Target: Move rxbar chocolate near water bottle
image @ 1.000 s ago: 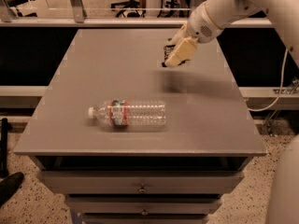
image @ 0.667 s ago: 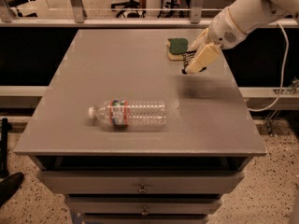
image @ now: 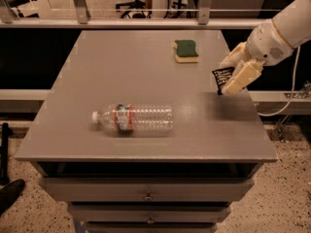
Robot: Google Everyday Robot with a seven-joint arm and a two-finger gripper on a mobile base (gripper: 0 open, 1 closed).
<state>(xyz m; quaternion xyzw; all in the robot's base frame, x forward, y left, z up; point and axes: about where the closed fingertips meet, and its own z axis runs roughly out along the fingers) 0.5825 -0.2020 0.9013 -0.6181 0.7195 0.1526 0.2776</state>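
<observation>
One flat black rxbar chocolate wrapper is clamped in the cream gripper over the grey table at its right edge, well apart from one clear ribbed water bottle laid sideways; one green-yellow sponge is set behind

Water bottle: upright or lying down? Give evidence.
Lying down: the water bottle rests lengthwise, cap pointing left. The gripper, right of the sponge, grips the rxbar chocolate.
</observation>
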